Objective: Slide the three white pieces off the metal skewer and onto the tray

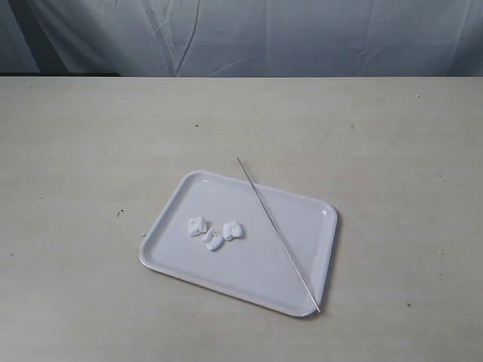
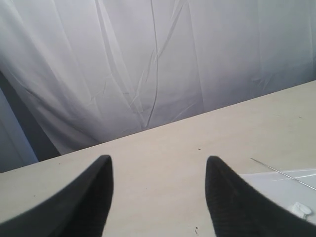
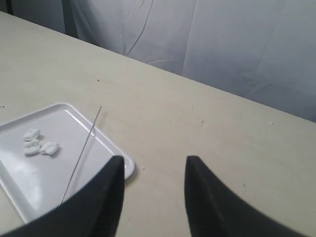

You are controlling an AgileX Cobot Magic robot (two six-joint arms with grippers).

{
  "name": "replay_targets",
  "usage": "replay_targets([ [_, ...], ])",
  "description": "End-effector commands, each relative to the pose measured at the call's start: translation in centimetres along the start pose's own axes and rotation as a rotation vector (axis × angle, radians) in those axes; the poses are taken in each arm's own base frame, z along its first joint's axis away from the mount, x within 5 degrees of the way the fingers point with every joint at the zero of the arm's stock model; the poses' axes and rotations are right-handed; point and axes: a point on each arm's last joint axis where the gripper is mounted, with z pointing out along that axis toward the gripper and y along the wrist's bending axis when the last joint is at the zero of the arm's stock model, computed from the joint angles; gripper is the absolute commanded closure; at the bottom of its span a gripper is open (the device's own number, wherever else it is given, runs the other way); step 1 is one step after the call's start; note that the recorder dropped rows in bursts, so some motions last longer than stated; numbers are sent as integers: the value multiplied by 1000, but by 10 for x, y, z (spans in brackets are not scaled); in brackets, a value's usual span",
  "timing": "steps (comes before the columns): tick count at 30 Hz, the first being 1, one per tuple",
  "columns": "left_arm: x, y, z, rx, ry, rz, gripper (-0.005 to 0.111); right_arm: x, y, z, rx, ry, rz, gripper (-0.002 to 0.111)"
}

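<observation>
The white tray (image 1: pixel 302 226) lies on the table in the exterior view. Three white pieces (image 1: pixel 214 231) rest loose in a cluster on its left half. The bare metal skewer (image 1: pixel 277 233) lies diagonally across the tray's right side, its ends over the rim. Neither arm shows in the exterior view. My left gripper (image 2: pixel 159 160) is open over bare table, with a corner of the tray (image 2: pixel 276 178), the skewer (image 2: pixel 284 173) and one piece (image 2: pixel 302 209) at the view's edge. My right gripper (image 3: pixel 154 160) is open and empty beside the tray (image 3: pixel 69 116), with the pieces (image 3: pixel 38 143) and skewer (image 3: pixel 81 154) in view.
The table (image 1: pixel 90 151) is a pale beige surface with small dark specks. A creased white curtain (image 1: pixel 249 38) hangs along its far edge.
</observation>
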Motion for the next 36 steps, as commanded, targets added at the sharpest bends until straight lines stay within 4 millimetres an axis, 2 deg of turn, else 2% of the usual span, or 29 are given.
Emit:
replay_targets([
  [1,11,-2,-2,-64,-2,-15,53,7,-4,-1,52,10,6,69],
  [7,32,2,10,-182,70,6,53,12,-5,5,76,-1,-6,69],
  [11,52,10,20,-272,107,127,53,12,-8,7,116,-7,-34,69],
  [16,88,8,32,-257,217,140,53,10,-10,7,139,-25,-61,69],
  [23,134,2,41,-213,364,114,53,11,-8,7,144,-32,58,69],
  [29,131,3,45,-237,256,119,53,25,-3,22,175,-87,66,69],
  [33,115,7,47,-287,87,153,53,44,1,38,190,-130,63,69],
  [36,109,8,47,-309,24,220,53,61,2,47,214,-131,65,69],
])
